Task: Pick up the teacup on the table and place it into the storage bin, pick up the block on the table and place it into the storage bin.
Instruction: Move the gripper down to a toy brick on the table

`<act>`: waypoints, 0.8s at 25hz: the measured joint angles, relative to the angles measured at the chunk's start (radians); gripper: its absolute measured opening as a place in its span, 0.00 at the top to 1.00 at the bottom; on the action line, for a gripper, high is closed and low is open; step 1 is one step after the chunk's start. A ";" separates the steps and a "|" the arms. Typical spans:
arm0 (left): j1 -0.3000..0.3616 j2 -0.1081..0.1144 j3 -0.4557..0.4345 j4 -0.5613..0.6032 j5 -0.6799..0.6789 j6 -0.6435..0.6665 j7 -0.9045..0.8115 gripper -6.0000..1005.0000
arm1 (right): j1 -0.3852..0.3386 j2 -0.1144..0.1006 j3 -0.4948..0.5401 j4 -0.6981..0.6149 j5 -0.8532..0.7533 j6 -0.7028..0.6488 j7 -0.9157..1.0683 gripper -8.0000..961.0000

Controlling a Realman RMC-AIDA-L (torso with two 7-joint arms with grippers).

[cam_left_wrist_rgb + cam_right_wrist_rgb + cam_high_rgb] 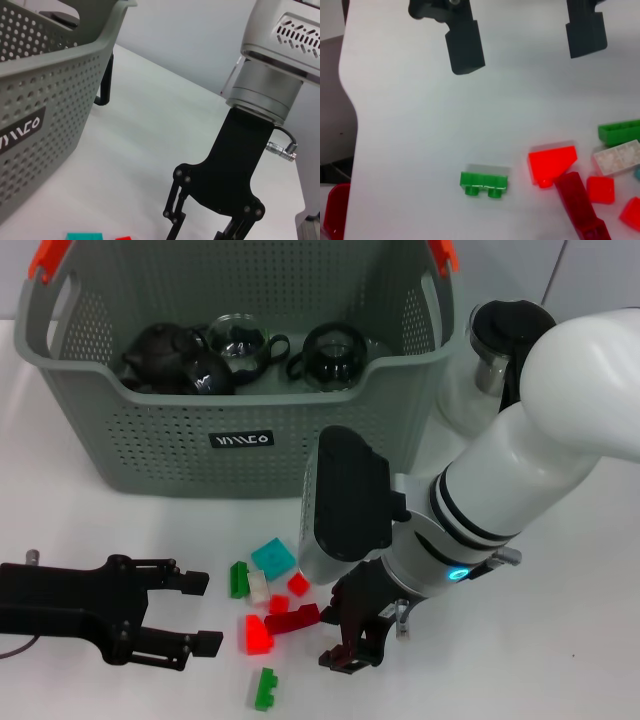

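I have the right gripper (362,640) low over the blocks (270,600) scattered on the tabletop (560,640) before the storage bin (240,430); its jaws are partly open. The left gripper (195,612) waits open beside them. They're light, hard, slick plastic, so I'd pinch flat sides. The bin's label (241,440) isn't legible.

— Head camera: high, looking forward and down over the white table (90,530); storage bin (150,440) at the back, scattered blocks (272,600) in front.

— Left wrist?

— Low, close beside the bin wall (45,90), facing the right gripper (207,227).

— Right wrist?

— Close above the table, looking down. Shares the blocks (555,165) with the head view; left gripper (525,37) out of view.
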State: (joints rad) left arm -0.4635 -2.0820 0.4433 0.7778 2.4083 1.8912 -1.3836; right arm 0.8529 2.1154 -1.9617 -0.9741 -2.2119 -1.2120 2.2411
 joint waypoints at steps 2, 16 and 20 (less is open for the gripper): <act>0.000 0.000 0.000 0.000 0.000 0.000 0.000 0.16 | 0.000 0.000 -0.005 0.000 0.000 0.002 0.000 0.47; 0.002 0.000 0.000 -0.003 0.000 -0.001 0.009 0.16 | -0.001 0.005 -0.041 0.000 0.000 0.015 0.002 0.59; 0.004 0.000 0.000 -0.003 0.000 -0.001 0.009 0.16 | -0.002 0.004 -0.049 -0.005 -0.002 0.021 0.007 0.67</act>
State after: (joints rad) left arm -0.4595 -2.0815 0.4433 0.7746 2.4083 1.8905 -1.3744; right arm 0.8509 2.1196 -2.0110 -0.9786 -2.2135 -1.1913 2.2481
